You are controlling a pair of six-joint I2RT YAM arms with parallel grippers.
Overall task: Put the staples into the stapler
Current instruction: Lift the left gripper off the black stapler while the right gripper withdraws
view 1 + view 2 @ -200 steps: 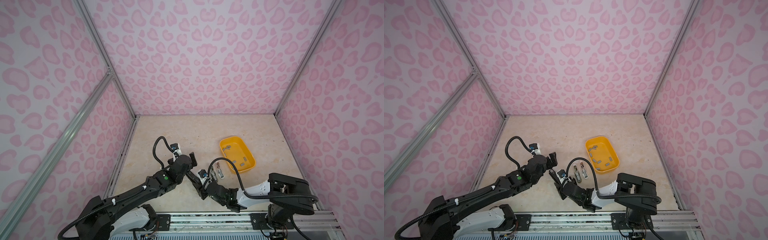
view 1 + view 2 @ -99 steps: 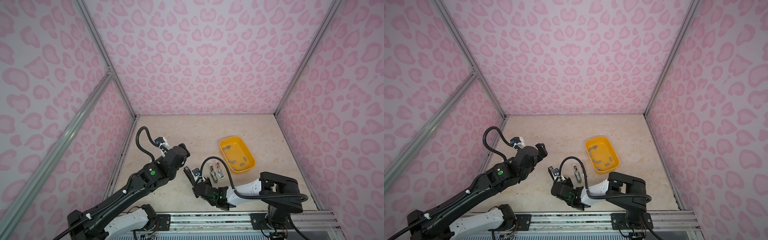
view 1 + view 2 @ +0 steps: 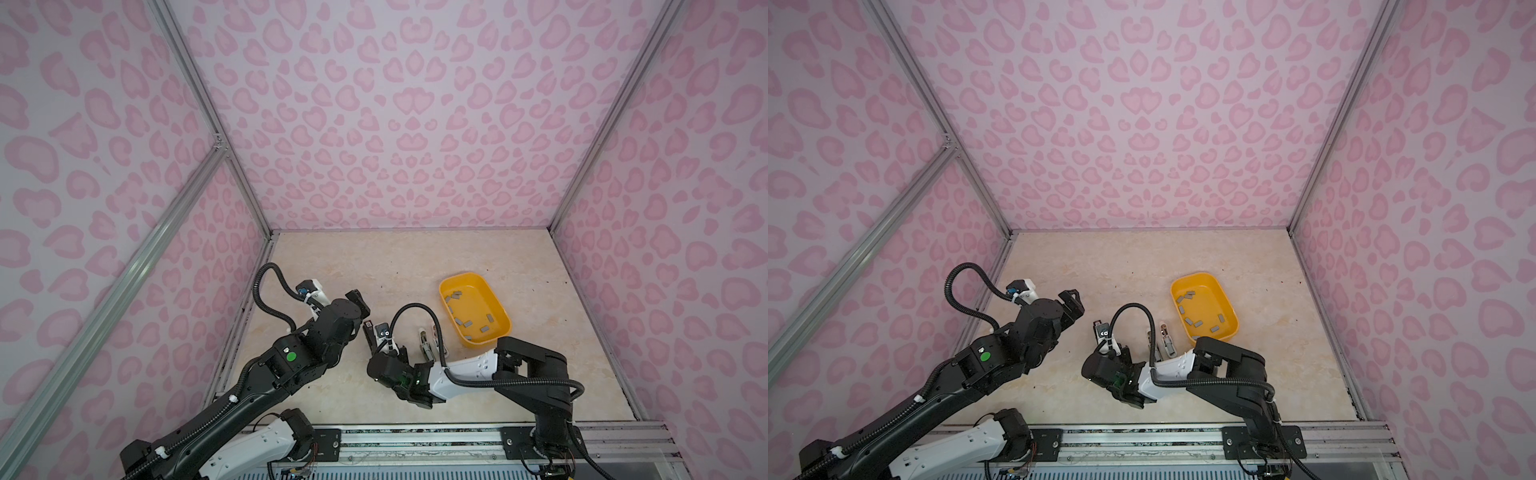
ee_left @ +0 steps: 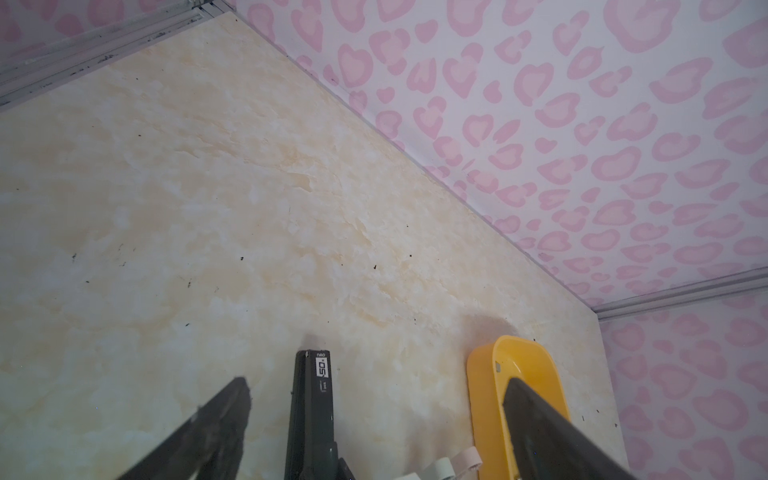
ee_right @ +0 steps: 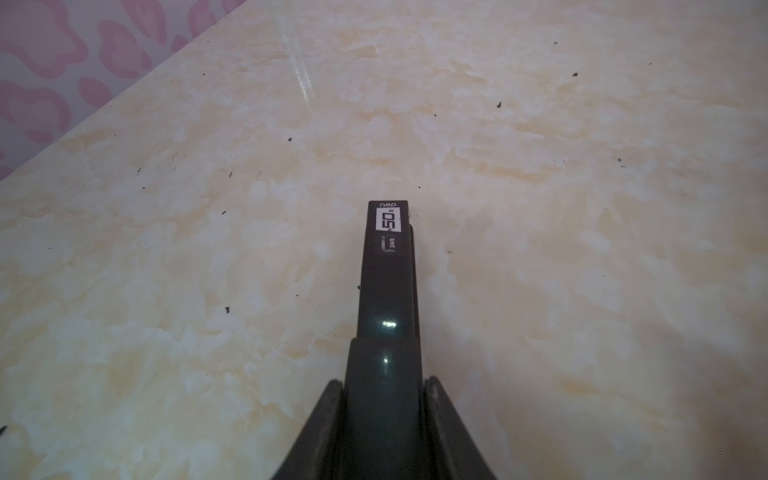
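R gripper (image 5: 384, 382) is clamped narrow on a dark grey stapler (image 5: 384, 282). R wrist view shows one finger pressed to each side of its rear end, and the front end w/ the white "50" label sticks out ahead of the jaws. Can't tell if the stapler rests on the tabletop (image 3: 374, 266) or sits just above it; a shadow lies right by its tip. In a top view the same stapler (image 3: 368, 336) is near the front-middle of the table, pointing toward the back wall (image 3: 395, 124). Loose staples (image 3: 465, 320), a dozen or so small grey strips, lie scattered on the floor of a yellow tray (image 3: 503, 328), right of the stapler & well apart from it. Btw stapler & tray, two small pale staplers (image 3: 1167, 341) lie side by side on the table, one partly behind the R arm's black cable (image 3: 1142, 309). They look opened up, but detail is too small to be sure. L gripper (image 3: 359, 301) hangs just left of the dark stapler, not touching it, jaws spread wide & empty. L wrist view shows its fingers (image 4: 224, 415) far apart, w/ the dark stapler (image 4: 311, 407) btw them & the tray's end (image 4: 482, 374) partly behind one finger.
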